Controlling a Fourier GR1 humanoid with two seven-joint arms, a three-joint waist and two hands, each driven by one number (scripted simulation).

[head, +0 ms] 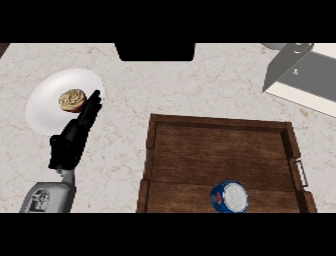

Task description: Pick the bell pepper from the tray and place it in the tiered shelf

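- The left hand (76,131) rises from the lower left, its fingers straight and together, holding nothing; the fingertips reach the right rim of a white plate (44,107)
- A small tan swirled pastry (72,100) sits on that plate, just beside the fingertips
- The brown wooden tray (223,145) lies on the desk (193,87) to the right of the hand, well apart from it
- Inside the tray, near its lower edge, is a round blue-rimmed can (229,196)
- No bell pepper shows in the tray or near the hand; where it lies cannot be told
- The grey and white tiered shelf (315,75) stands at the upper right corner
- The right hand is out of sight
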